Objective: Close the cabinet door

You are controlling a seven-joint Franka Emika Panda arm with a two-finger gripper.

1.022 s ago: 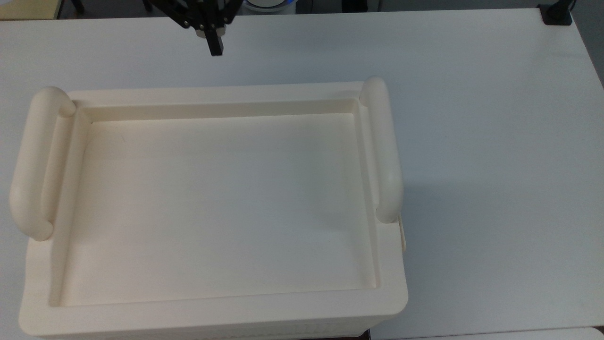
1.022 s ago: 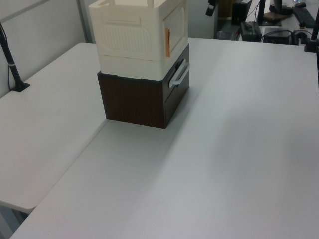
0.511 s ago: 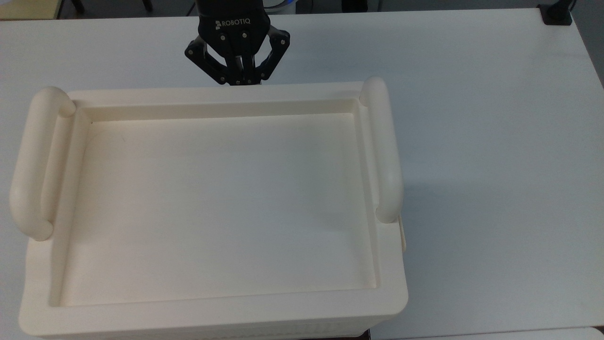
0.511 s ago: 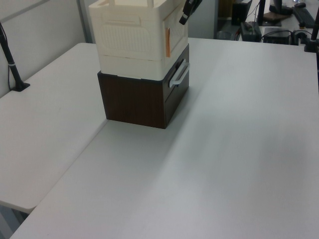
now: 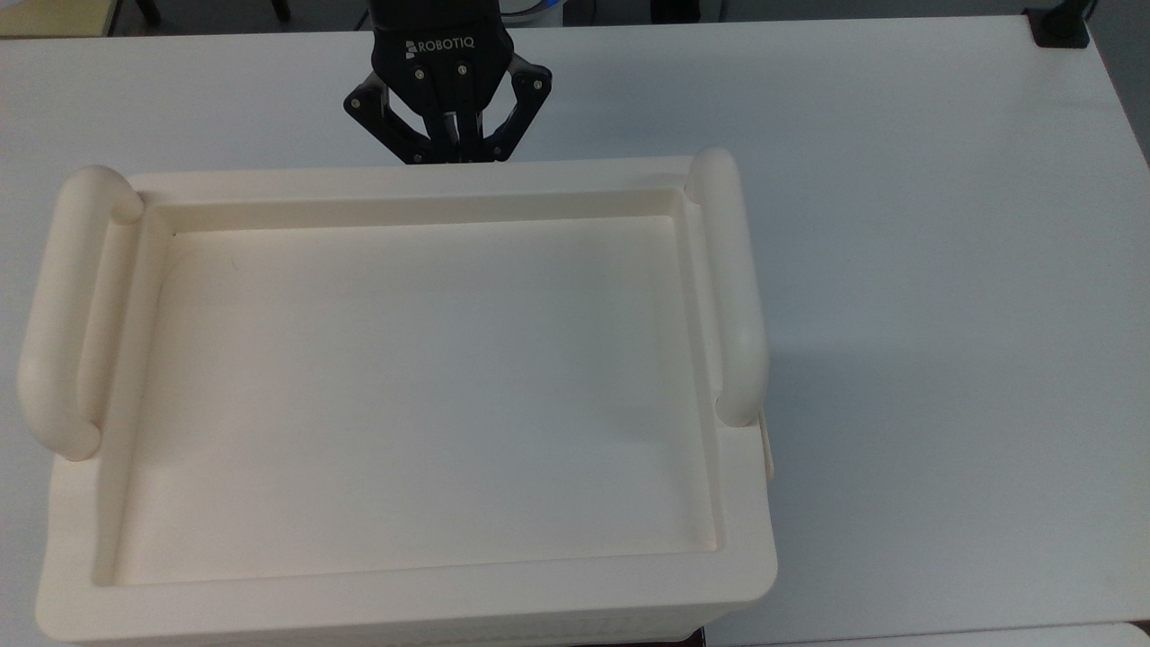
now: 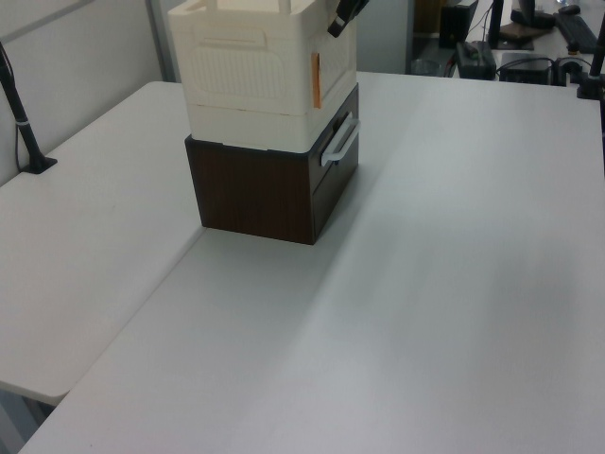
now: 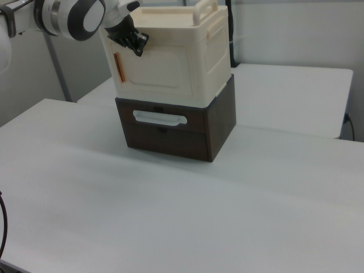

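The cream cabinet with a recessed tray top and two tubular handles stands on a dark brown drawer box. In the right view the cabinet door is the panel on the front face, lying about flush, with an orange strip along its left edge. My black gripper is shut, its tips against the door's upper left corner. In the top view the gripper sits just beyond the cabinet's far edge, with the tips hidden below the rim. The left view has the gripper at the cabinet's upper front corner.
The brown box has a white drawer handle under the door. The white table spreads wide to the top view's right. A black clamp sits at the far right corner, and a post stands at the left view's left.
The gripper came across level from behind the table edge to the cabinet's front face. It now rests at the door's upper corner. The cabinet has not shifted.
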